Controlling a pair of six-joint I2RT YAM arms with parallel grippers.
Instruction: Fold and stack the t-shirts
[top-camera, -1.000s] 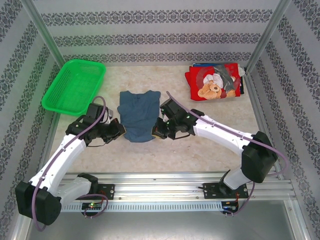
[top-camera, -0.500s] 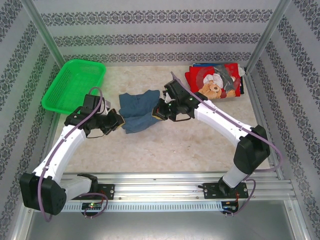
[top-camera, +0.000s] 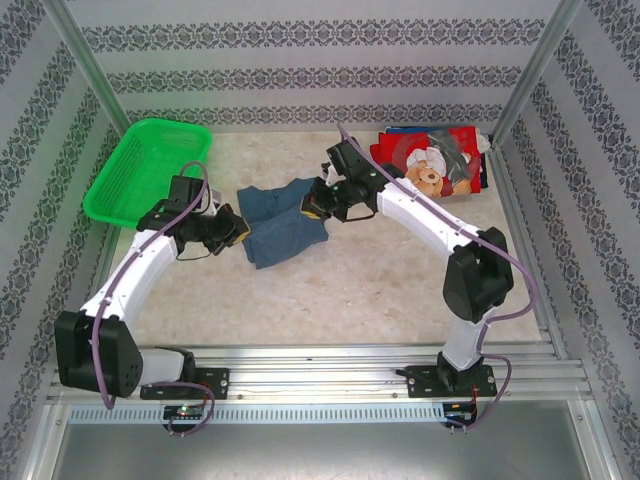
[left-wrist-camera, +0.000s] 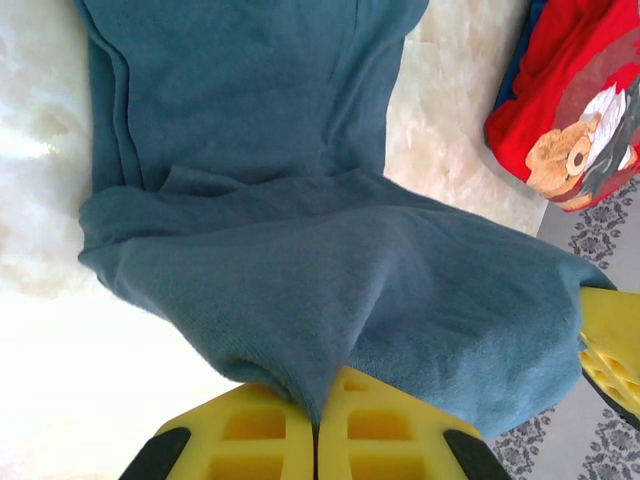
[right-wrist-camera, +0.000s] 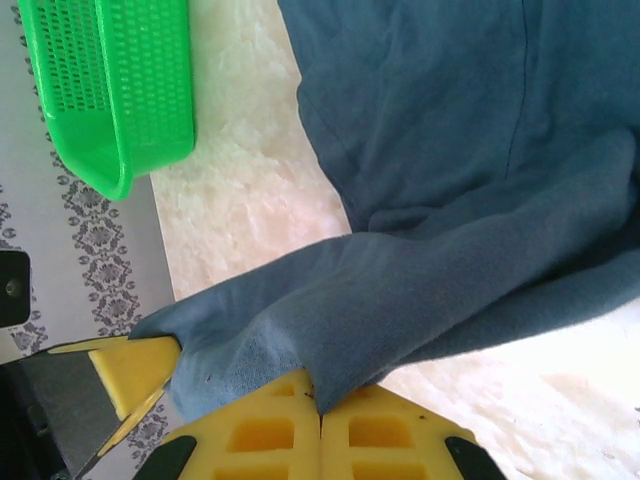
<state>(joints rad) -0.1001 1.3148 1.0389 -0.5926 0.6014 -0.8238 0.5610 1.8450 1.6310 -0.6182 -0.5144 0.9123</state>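
Overhead view. A plain slate-blue short-sleeved cloth t-shirt (top-camera: 282, 222) lies just past the centre of the pale marbled table (top-camera: 350, 290), toward 11 o'clock. It is rumpled, with one edge raised and doubled over the part that lies flat. The left gripper (top-camera: 232, 228) meets the shirt at its 9 o'clock side and the right gripper (top-camera: 318, 205) at its 2 o'clock side. A folded red cloth t-shirt with a teddy-bear print (top-camera: 430, 165) rests at 1 o'clock, well apart from the blue one, with dark blue edges showing beneath it. A green plastic mesh basket (top-camera: 148, 170) stands at 10 o'clock.

Markings. The print is a brown bear in a white hat. Any lettering is too small to tell.

Left wrist view. The left gripper's (left-wrist-camera: 317, 420) yellow pads are pressed together on a pinch of the blue shirt (left-wrist-camera: 300, 300). The cloth swells upward from the pinch, and the flat part with its seam lines runs toward 12 o'clock. The red shirt (left-wrist-camera: 570, 110) sits at 2 o'clock.

Right wrist view. The right gripper (right-wrist-camera: 320, 415) is likewise clamped on a fold of the blue shirt (right-wrist-camera: 450, 150), which stretches as a band toward 9 o'clock. The basket (right-wrist-camera: 110, 80) sits at 10 o'clock, its mesh wall plain to see.
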